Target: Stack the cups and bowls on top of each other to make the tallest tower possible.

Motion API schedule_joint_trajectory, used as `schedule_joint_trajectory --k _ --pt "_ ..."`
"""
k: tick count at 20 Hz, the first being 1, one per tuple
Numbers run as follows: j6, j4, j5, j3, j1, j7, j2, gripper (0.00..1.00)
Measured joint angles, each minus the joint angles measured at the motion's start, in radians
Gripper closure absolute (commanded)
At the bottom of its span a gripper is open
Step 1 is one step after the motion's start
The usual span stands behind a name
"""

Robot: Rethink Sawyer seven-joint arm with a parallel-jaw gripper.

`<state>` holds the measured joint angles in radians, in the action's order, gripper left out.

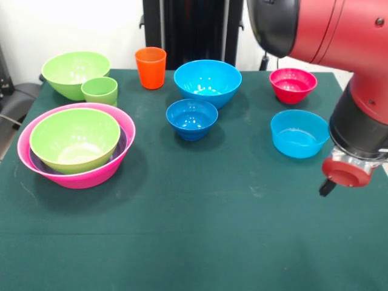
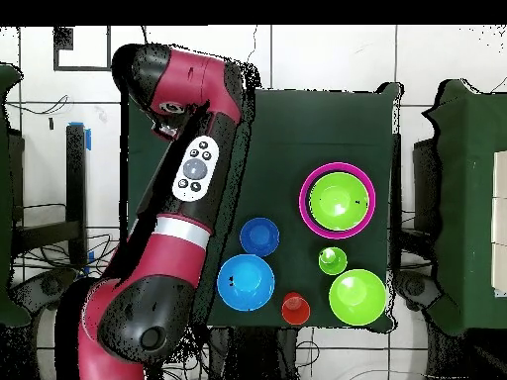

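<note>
Gripper (image 1: 330,185) state: can't tell, only the red wrist end shows at 4 o'clock on the table (image 1: 194,242), holding nothing visible. Pink bowl (image 1: 115,167) at 9 o'clock has purple and lime bowls nested inside. Orange cup (image 1: 150,68) stands alone at 12; light green cup (image 1: 100,91) touches the second lime bowl (image 1: 73,73) at 10.

bowls (image 1: 207,82) + cups (image 1: 150,67) glossy plastic; table (image 1: 200,242) matt green cloth.

Orange cup (image 1: 150,67), pink bowl (image 1: 119,161), green table (image 1: 200,230)
</note>
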<state>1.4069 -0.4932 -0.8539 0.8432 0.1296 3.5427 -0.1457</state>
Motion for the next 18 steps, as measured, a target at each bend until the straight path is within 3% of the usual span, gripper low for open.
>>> schedule_joint_trajectory --k 8,18 --pt "0.02 -0.003 -0.024 0.016 0.005 0.0 0.006 0.0" --pt "0.02 -0.114 -0.02 0.015 0.041 0.0 0.079 0.0"
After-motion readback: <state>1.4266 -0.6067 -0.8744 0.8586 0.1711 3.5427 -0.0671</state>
